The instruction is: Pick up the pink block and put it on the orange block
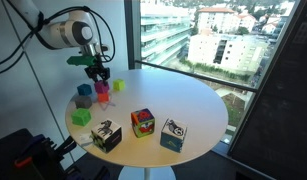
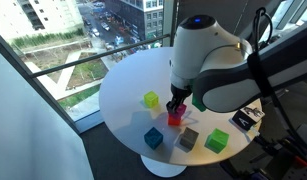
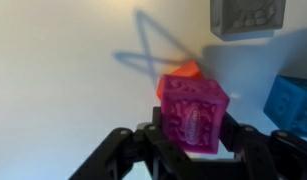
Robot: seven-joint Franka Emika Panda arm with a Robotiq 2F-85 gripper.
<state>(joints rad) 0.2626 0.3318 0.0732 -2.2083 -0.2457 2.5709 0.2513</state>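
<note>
Two dark fingers (image 3: 143, 145) of the gripper (image 3: 195, 138) are clenching the pink block (image 3: 193, 110) by its left and right faces. The block is resting on the orange block at the centre of the wrist view. At 11 o'clock from it, the orange block (image 3: 181, 73) is sitting on the table, mostly covered by the pink one. In an exterior view the gripper (image 2: 176, 106) is hovering directly over that orange block (image 2: 175, 119).

Judging by its size and sharp edges, the pink block is likely behaving as a light, rigid piece with little give. Its embossed faces are probably offering fair grip. Holding it on two opposite flat faces near mid-height is looking like the sound choice, since the underside is then being left free for stacking.

The two blocks are touching. At 1 o'clock a grey cube (image 3: 248, 14) is being cut off by the top edge. At 3 o'clock a blue cube (image 3: 291, 102) is being cut off by the right edge. The pad contact is being hidden by the block's own sides.
</note>
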